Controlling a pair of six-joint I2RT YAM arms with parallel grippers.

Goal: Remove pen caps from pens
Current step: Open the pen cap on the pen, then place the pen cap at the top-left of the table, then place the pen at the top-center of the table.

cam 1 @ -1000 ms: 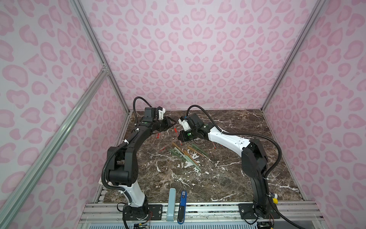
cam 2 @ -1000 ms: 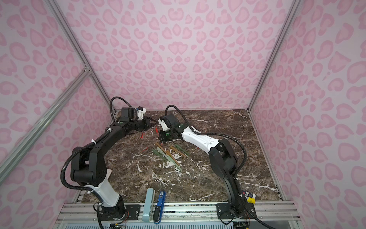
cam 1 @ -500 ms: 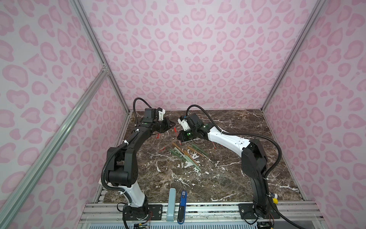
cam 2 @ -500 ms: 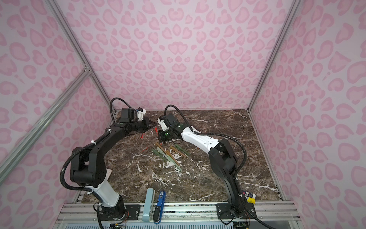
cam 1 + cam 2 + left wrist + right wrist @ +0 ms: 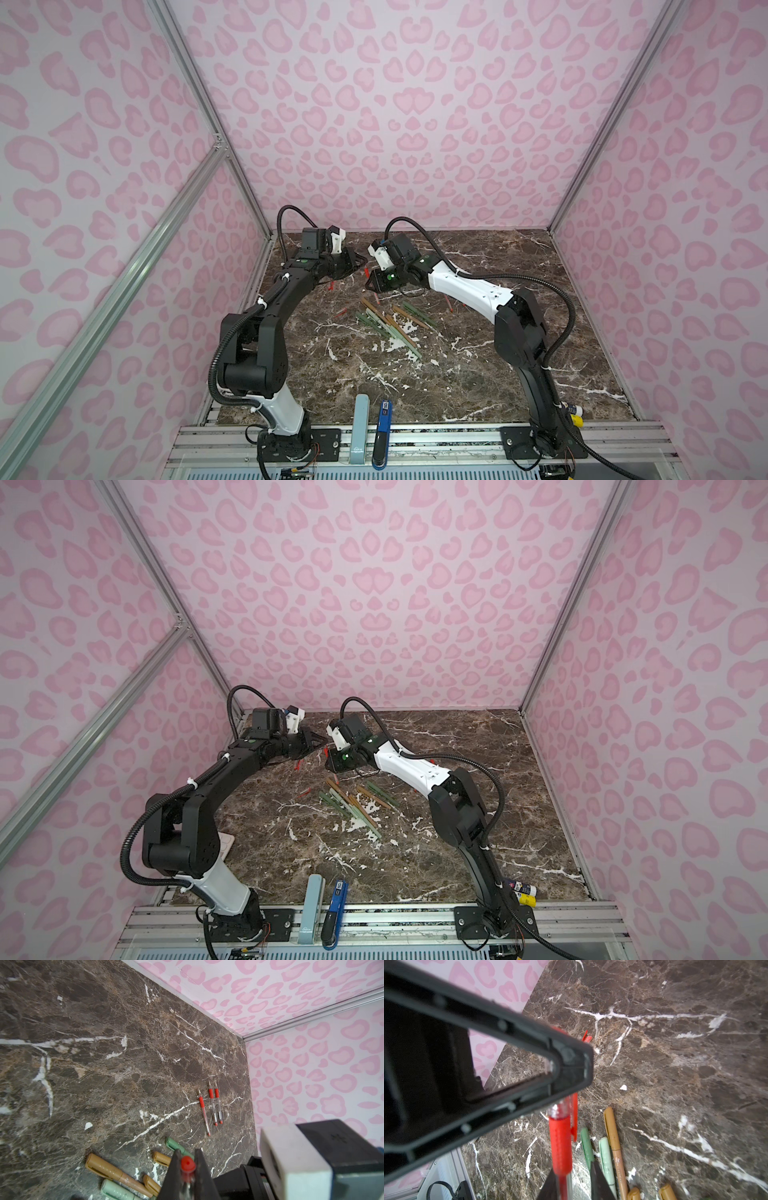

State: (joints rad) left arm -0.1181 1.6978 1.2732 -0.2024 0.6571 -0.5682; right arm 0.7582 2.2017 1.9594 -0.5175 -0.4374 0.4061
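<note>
My left fingers [image 5: 362, 262] are clamped shut on the red-plugged end of a red pen [image 5: 560, 1142]. They hold it in the air over the bench [image 5: 498, 374], behind the pile [image 5: 386, 324] of green and tan pens. The pen runs from there to my right fingers [image 5: 369, 285], which face the left ones tip to tip. My right fingers stand narrowly parted about its clear barrel, just past the red grip. A gap shows on one side, and I cannot tell whether they press on the barrel at all.

A red cap [image 5: 574, 1115] with a clip shows just beside the grip; I cannot tell whether it lies on the bench. A second red cap [image 5: 586, 1038] lies on the bench behind the pile. Three more red pens [image 5: 212, 1105], tips bare, lie side by side on the bench to the right of the pile.
</note>
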